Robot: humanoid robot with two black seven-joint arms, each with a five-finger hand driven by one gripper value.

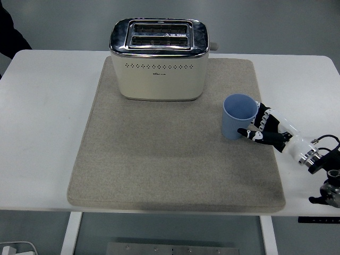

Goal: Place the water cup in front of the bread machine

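The blue water cup [236,117] stands upright on the grey mat [159,170], to the right of and a little nearer than the cream toaster [158,61]. My right hand [254,126] has come in from the right edge and rests against the cup's right side. Its fingers [264,116] reach past the far side of the cup wall and its thumb [246,132] lies at the cup's near lower side. The fingers are still spread and not wrapped tight. The cup rests on the mat. The left arm is out of view.
The toaster stands at the mat's far middle, its lever [214,47] pointing right. The mat in front of the toaster is bare. A person's dark sleeve [7,32] shows at the top left corner. White table [42,133] surrounds the mat.
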